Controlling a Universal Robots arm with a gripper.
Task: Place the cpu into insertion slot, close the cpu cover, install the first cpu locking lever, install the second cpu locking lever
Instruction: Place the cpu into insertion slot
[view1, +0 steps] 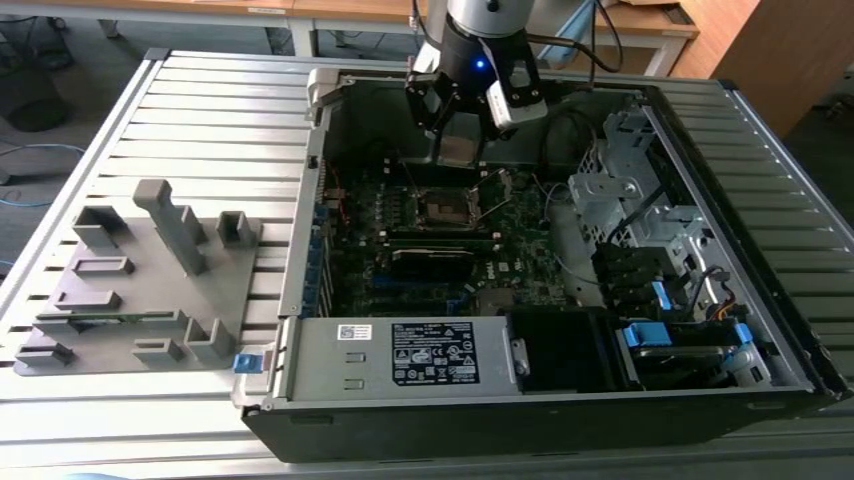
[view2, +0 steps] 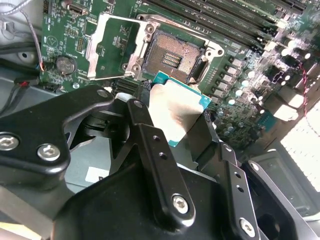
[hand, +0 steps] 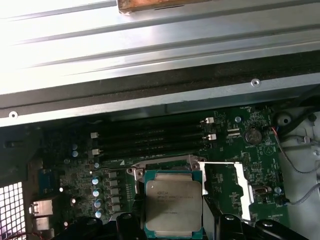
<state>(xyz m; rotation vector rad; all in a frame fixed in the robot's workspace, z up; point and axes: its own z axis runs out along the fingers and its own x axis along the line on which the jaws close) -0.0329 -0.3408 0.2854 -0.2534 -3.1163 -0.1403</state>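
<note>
My gripper (view1: 458, 150) is shut on the cpu (view1: 458, 152), a flat square chip with a dull silver top and a teal edge. I hold it above the motherboard, just behind the insertion slot (view1: 447, 206) in the exterior view. In the second wrist view the cpu (view2: 175, 112) sits between my black fingers (view2: 145, 130), and the dark insertion slot (view2: 172, 57) lies bare a little beyond it. The cpu cover (view2: 112, 47) is swung open beside the slot. The thin wire locking levers stand open, sticking out away from the slot. In the first wrist view the cpu (hand: 172, 200) hides most of the slot, with the cpu cover (hand: 240, 187) beside it.
The open computer case (view1: 747, 330) rests on a slatted metal table (view1: 214, 120). Long black memory slots (hand: 150, 140) run beside the socket. A labelled power supply box (view1: 427, 355) fills the case's near end. A grey fixture (view1: 134, 280) lies at the exterior view's left.
</note>
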